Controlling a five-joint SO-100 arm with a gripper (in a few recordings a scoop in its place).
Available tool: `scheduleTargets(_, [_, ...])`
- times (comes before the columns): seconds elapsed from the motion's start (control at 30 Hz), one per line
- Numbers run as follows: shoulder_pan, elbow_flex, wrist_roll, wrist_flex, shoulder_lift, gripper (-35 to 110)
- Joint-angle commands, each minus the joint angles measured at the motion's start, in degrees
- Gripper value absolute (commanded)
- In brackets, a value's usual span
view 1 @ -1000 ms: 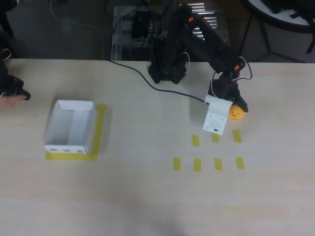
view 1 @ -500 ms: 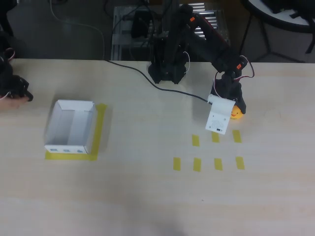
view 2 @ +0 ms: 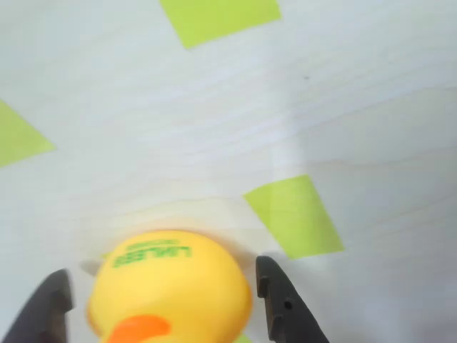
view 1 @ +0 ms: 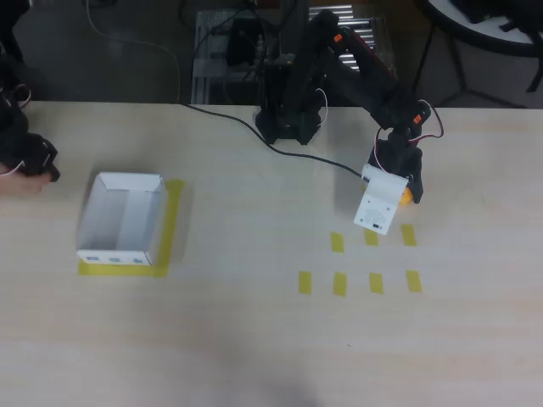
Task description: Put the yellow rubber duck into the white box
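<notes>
- gripper (view 2: pixel 164 300) has descended over the yellow rubber duck (view 2: pixel 171 286); fingers apart, straddling it, not yet clamped
- duck on surface (view 1: pixel 254 339), far right of white box (view 1: pixel 89 222); grasp imminent

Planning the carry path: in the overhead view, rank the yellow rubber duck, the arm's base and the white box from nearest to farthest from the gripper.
1. The yellow rubber duck: right at the gripper, peeking out on its right side.
2. The arm's base: up and to the left, at the table's far edge.
3. The white box: far left, sitting on a yellow tape frame.
</notes>
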Motion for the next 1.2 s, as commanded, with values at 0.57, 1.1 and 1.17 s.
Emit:
scheduleTargets(0.57, [-0.8, -11.0, 4.9, -1.7, -1.1, 0])
scheduleTargets(1.1, [9.1, -21.9, 6.5, 12.4, 18.7, 0])
scheduleTargets(1.17, [11.1, -21.9, 6.9, 13.4, 22.4, 0])
